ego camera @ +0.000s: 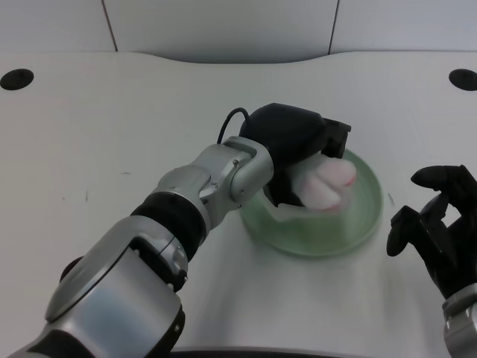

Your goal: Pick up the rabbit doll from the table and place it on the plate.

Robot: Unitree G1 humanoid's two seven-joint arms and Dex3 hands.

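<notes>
Left hand (298,145) reaches over the green plate (365,220), fingers wrapped around the rabbit doll (328,186). Doll's pink-and-white body shows just below and right of the palm, inside the plate's rim; whether it touches the plate cannot be told. Plate sits on the white desk (97,149) under the hand.

The rabbit doll (328,186) is pale pink and white, lying over a translucent green plate (358,224) just right of the centre of the plain white table (112,127). The left hand (298,145) is black on a silver forearm (216,179) banded in black. Two black round holes (16,78) mark the table's far corners.
</notes>
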